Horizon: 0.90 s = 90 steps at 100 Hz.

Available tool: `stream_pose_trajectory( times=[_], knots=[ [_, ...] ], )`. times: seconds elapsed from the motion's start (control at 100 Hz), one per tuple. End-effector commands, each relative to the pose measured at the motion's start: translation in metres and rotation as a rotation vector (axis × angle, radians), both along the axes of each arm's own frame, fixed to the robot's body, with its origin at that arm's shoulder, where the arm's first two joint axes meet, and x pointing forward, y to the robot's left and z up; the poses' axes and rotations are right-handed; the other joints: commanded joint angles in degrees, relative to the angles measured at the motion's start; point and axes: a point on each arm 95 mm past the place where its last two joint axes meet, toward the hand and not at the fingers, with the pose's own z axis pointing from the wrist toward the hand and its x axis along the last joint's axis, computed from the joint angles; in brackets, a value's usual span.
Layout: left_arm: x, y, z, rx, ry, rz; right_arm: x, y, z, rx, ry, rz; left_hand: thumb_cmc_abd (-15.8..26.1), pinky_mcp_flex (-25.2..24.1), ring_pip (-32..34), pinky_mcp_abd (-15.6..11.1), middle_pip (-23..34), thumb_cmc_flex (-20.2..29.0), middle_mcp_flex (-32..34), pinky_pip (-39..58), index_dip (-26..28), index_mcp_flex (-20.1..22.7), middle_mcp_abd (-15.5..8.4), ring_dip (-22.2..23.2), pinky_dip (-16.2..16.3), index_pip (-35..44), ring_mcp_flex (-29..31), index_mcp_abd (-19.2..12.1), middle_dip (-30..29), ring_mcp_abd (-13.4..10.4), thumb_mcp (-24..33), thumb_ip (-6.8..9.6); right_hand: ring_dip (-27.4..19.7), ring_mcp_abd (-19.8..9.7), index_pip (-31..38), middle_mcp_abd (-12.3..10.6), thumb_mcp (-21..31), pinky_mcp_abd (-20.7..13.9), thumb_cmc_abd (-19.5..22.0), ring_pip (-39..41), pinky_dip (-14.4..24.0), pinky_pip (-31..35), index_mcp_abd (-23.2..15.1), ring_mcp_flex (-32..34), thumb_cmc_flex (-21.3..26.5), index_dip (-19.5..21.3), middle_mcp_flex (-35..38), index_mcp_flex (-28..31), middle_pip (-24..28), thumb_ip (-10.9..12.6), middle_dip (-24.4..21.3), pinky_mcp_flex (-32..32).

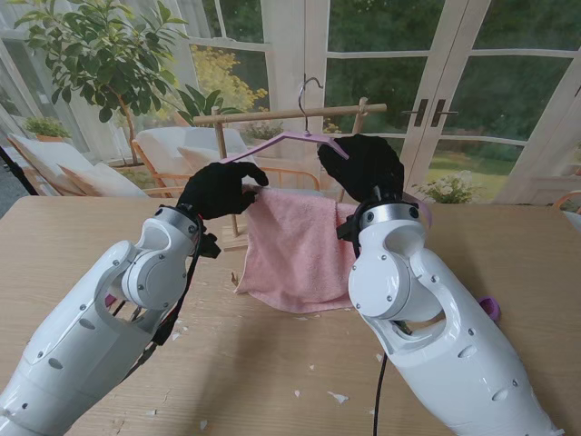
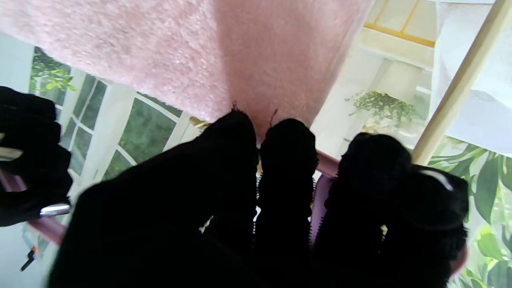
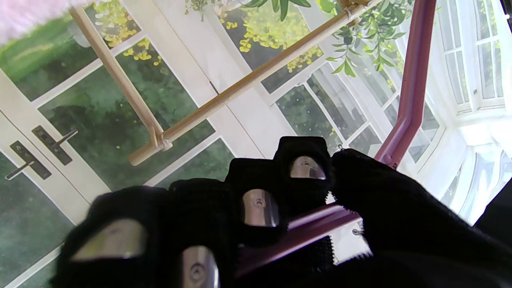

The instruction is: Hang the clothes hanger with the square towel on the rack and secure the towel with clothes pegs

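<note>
Right hand [image 1: 362, 163]: fingers clamped round the right shoulder of the hanger [image 1: 283, 139], raised at rack height
Left hand [image 1: 220, 188]: fingers closed on the hanger's left end, at the towel's upper corner
Hanger: purple, held between both hands; its metal hook [image 1: 309, 91] sits at the bar, whether seated on it cannot be told
Towel [image 1: 295, 245]: pink, draped over the hanger, hanging between the hands
Rack [image 1: 289, 114]: wooden, just beyond both hands
Table [image 1: 73, 236]: wooden, under the arms
</note>
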Motion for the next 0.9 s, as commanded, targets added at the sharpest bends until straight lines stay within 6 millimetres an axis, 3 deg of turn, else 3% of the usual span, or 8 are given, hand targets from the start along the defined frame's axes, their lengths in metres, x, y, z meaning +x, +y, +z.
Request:
stream_pose_trajectory(
  times=[0.0, 0.11, 0.34, 0.57, 0.68, 0.71, 0.75, 0.89],
  knots=[
    [0.003, -0.004, -0.002, -0.01, 0.022, 0.001, -0.002, 0.004, 0.002, 0.01, 0.002, 0.02, -2.36, 2.83, 2.62, 0.85, 2.11, 3.69, 3.56, 6.56, -1.27, 3.87, 0.61, -0.88, -1.48, 6.0, 3.88, 1.51, -0.52, 2.22, -2.03, -1.87, 1.95, -0.47, 0.38, -0.65, 0.7, -15.29, 4.08, 7.25, 53.13, 11.29, 0.05, 1.46, -1.06, 1.93, 4.11, 2.78, 1.55, 3.29, 0.89, 3.69],
    [0.007, -0.004, -0.003, -0.017, 0.017, 0.026, -0.002, 0.003, 0.002, 0.01, 0.001, 0.02, -2.33, 4.94, 3.98, 0.85, 2.89, 4.34, 5.27, 8.08, 0.65, 9.75, 1.27, -0.89, -1.7, 13.31, 5.85, 3.67, 0.04, 2.08, -1.84, -1.68, 2.12, -0.48, 0.35, -0.55, 0.69, -15.36, 4.07, 7.24, 53.25, 11.29, 0.12, 1.46, -1.12, 1.96, 4.13, 2.81, 1.53, 3.31, 0.91, 3.7],
    [0.004, 0.001, 0.001, -0.063, 0.024, 0.08, 0.003, -0.002, -0.001, 0.001, 0.015, -0.007, 0.95, 15.03, 13.71, 0.85, 11.81, 5.77, 5.07, 14.8, -1.37, 10.89, 0.02, -3.37, -5.95, 10.78, 6.56, 5.6, 0.2, 2.59, -4.7, -1.31, 2.48, -0.74, 0.3, -0.68, 0.75, -15.64, 4.0, 7.32, 53.54, 11.29, 0.03, 1.46, -1.16, 2.02, 4.38, 2.96, 1.51, 3.37, 0.92, 3.72],
    [0.002, 0.013, 0.003, -0.024, 0.066, 0.122, 0.004, -0.01, -0.001, 0.035, 0.03, -0.03, 1.32, 15.81, 15.12, 0.85, 12.82, 6.5, 4.95, 15.76, -2.28, 10.23, -0.35, -4.74, -7.51, 8.45, 6.49, 6.33, -0.55, 2.16, -5.79, -0.97, 2.91, -0.65, 0.28, -0.43, 0.88, -15.76, 3.91, 7.36, 53.86, 11.29, 0.33, 1.46, -1.09, 2.07, 4.52, 3.1, 1.56, 3.43, 0.95, 3.73],
    [-0.002, 0.011, 0.003, -0.044, 0.104, 0.097, 0.003, -0.01, 0.0, 0.034, 0.031, -0.029, 1.61, 10.42, 10.28, 0.85, 6.73, 1.94, 4.68, 13.82, -2.48, 3.47, -0.69, -5.01, -6.73, -4.84, 6.21, 6.01, -2.18, 2.58, -2.81, -1.13, 3.14, -0.81, 0.29, -0.59, 0.87, -15.82, 3.96, 7.39, 54.09, 11.29, 0.31, 1.47, -1.13, 2.09, 4.61, 3.15, 1.55, 3.43, 0.94, 3.73],
    [-0.003, 0.01, 0.003, -0.047, 0.111, 0.087, 0.003, -0.009, 0.0, 0.034, 0.031, -0.029, 2.35, 8.22, 7.73, 0.85, 4.24, -1.31, 2.8, 12.12, -1.67, 1.02, -0.64, -3.67, -5.66, -8.34, 5.3, 5.37, -1.31, 2.67, -0.13, -0.27, 3.19, -0.84, 0.29, -0.57, 0.91, -15.85, 3.93, 7.4, 54.14, 11.29, 0.32, 1.47, -1.09, 2.1, 4.64, 3.16, 1.55, 3.45, 0.95, 3.74],
    [-0.005, 0.009, 0.003, -0.044, 0.119, 0.074, 0.003, -0.009, 0.0, 0.035, 0.032, -0.03, 3.6, 5.27, 5.13, 0.85, 1.18, -5.25, -0.71, 9.81, -1.79, -2.82, -0.64, -1.54, -4.36, -10.72, 2.76, 4.46, -0.52, 2.57, 1.93, 2.98, 3.26, -0.88, 0.3, -0.57, 0.92, -15.89, 3.95, 7.42, 54.2, 11.29, 0.33, 1.47, -1.1, 2.1, 4.69, 3.21, 1.55, 3.46, 0.94, 3.74],
    [-0.016, 0.011, 0.007, -0.031, 0.151, 0.04, 0.004, -0.01, 0.001, 0.043, 0.037, -0.041, 4.49, -4.02, -0.88, 0.85, -7.12, -9.03, -11.33, 2.76, -2.49, -12.42, 0.65, 2.28, 0.37, -13.11, -5.78, 3.75, -1.45, 2.57, -1.14, 3.53, 3.55, -1.06, 0.32, -0.56, 0.96, -16.13, 3.93, 7.47, 54.46, 11.29, 0.32, 1.47, -1.16, 2.13, 4.79, 3.25, 1.55, 3.51, 0.95, 3.76]
  ],
)
